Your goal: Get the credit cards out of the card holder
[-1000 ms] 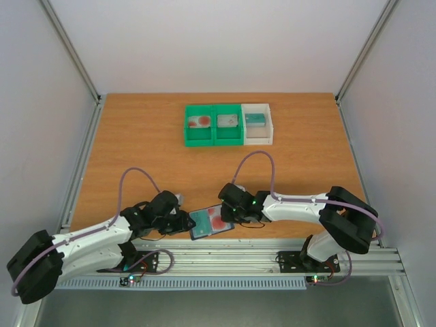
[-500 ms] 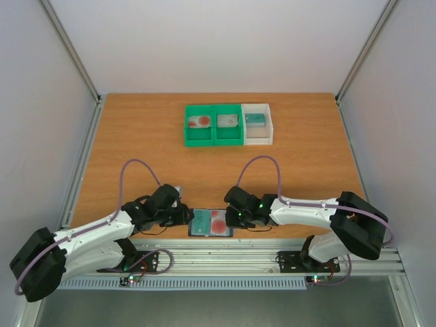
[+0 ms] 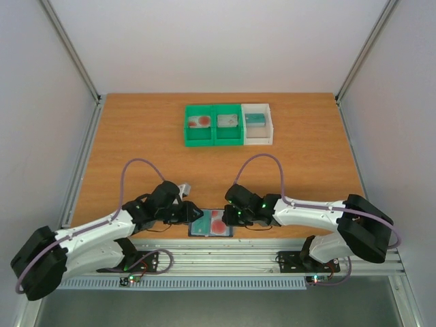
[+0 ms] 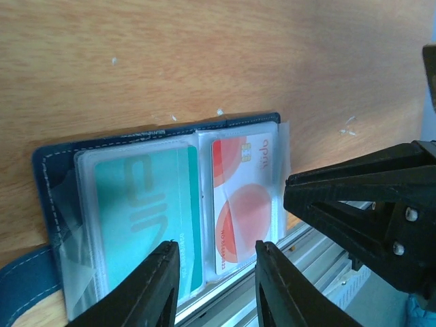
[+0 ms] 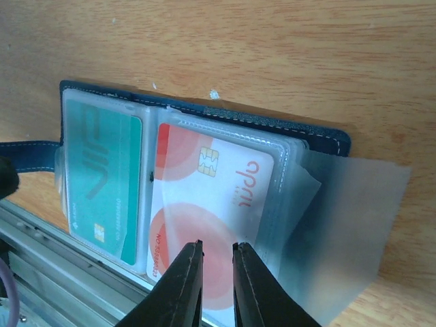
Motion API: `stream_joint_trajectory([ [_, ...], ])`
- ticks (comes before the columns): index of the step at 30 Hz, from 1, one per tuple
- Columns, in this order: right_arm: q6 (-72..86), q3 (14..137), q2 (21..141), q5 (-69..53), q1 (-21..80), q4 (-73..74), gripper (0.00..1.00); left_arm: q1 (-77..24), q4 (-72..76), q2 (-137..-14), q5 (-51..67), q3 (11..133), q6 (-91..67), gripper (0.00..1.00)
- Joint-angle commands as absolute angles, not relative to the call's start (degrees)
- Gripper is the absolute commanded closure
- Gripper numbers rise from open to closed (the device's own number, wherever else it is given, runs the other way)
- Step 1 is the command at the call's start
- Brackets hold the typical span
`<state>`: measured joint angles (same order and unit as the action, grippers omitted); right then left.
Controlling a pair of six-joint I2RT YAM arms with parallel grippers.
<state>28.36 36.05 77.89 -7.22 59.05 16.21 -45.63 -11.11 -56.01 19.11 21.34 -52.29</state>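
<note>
Bare wooden table inside a white-walled enclosure.

- Card holder lies open and flat at the bottom centre of the top view, right at the table's near edge, beside the metal rail.
- Both cards sit in clear sleeves: teal card in the left panel, white card with red blotches in the right. Neither is out.
- A loose clear flap sticks out past the holder on the right of the right wrist view.
- Left gripper: jaws partly spread, nothing between them, poised at the holder's lower edge over the gap between the two cards.
- Right gripper: jaws only narrowly parted, nothing seen pinched, tips over the red card's lower end.
- Green bins and a white bin stand side by side, upper centre.

Judged step: lining up for the first extraction. The next move probably calls for one gripper to pin the holder while the other catches an exposed card edge and slides it out along its sleeve.
</note>
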Motion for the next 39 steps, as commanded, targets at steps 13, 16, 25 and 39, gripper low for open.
stream_joint_trajectory([
  [13, 27.9, 34.8, 82.6, -6.9, 59.1, 12.7, 0.86, -47.8, 2.4, -66.4, 20.8, 19.8, -54.4, 0.68],
  [16, 28.3, 34.7, 83.8, -7.1, 59.1, 12.1, 0.86, -47.8, 2.8, -67.1, 20.6, 19.5, -54.4, 0.69],
  [25, 29.3, 33.2, 84.7, -7.3, 59.1, 11.0, 0.88, -48.4, 6.9, -70.1, 20.6, 18.1, -55.9, 0.71],
  [39, 29.4, 33.0, 85.3, -7.6, 59.1, 10.8, 0.88, -49.1, 8.5, -73.1, 20.3, 18.7, -58.3, 0.74],
])
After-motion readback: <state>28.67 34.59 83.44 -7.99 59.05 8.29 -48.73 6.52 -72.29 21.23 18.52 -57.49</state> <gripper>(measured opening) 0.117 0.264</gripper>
